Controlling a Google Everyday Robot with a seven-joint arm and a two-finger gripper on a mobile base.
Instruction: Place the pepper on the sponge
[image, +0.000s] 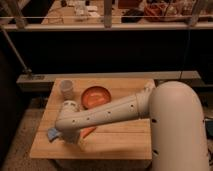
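The pepper (88, 132) is a slender orange-red piece lying on the wooden table (120, 142), partly hidden under my white arm (107, 114). The sponge (52, 133), a small light-blue pad, lies near the table's front left edge. My gripper (73, 141) hangs down from the wrist at the front left of the table, between the sponge and the pepper and close to both. The wrist hides most of it. Whether it touches either thing I cannot tell.
A white cup (66, 88) stands at the table's back left. A round orange plate (96, 96) sits beside it towards the middle. My bulky white body (177, 125) covers the table's right side. A pale rail and shelf run behind the table.
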